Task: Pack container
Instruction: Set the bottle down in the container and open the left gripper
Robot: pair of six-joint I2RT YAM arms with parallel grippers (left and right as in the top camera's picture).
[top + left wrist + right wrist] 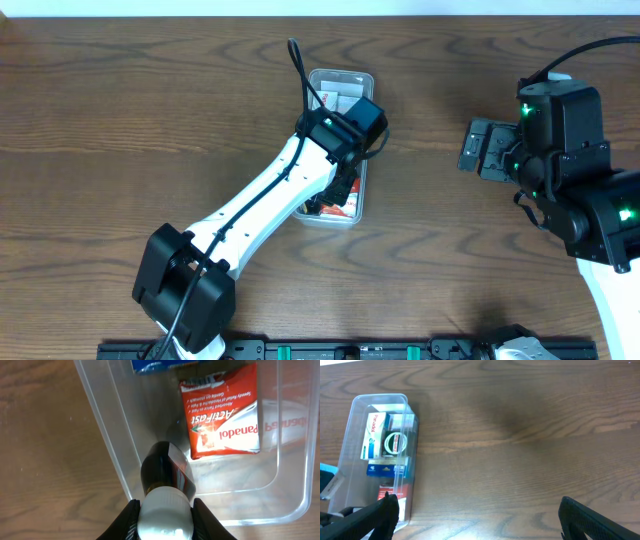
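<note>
"Panadol" and "ActiFast" can be read, upside down in the left wrist view, on a red and white carton (222, 415). It lies flat in the container (107, 435), ahead and to the right of the left gripper (166, 517). The smaller print can also be made out. A dark, glossy bottle (167, 472) with a rounded white cap is clamped between that gripper's fingers, its far end inside the container's near corner. The container is clear plastic, low-walled and round-cornered. The right gripper (477, 505) is spread wide with nothing held. The container is seen well off to its left on the wood-grain table (530, 435).
</note>
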